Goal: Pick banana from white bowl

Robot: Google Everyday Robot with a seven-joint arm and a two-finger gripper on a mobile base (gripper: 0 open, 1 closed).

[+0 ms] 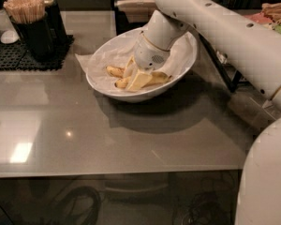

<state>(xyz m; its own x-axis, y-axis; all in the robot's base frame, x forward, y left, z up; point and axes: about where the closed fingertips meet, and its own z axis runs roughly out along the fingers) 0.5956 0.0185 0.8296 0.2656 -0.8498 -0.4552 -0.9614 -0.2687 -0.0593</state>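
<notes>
The white bowl (99, 86), wide, shallow and lined with crumpled white paper, stands on the grey table in the middle of the camera view. Yellow banana shows in it in two places: a short end at the left (114, 71) and a longer piece (157, 78) lying across the front of the bowl. I cannot tell which is the smooth banana and which the speckled one. My gripper (134, 76) reaches down into the bowl from the upper right and sits right on the longer piece, covering its middle.
A black holder full of wooden sticks (27, 26) stands on a black mat (14, 55) at the back left. A dark stand leg (225, 74) is behind the bowl on the right. My white arm (225, 27) crosses the upper right. The table's front edge (117, 172) runs low.
</notes>
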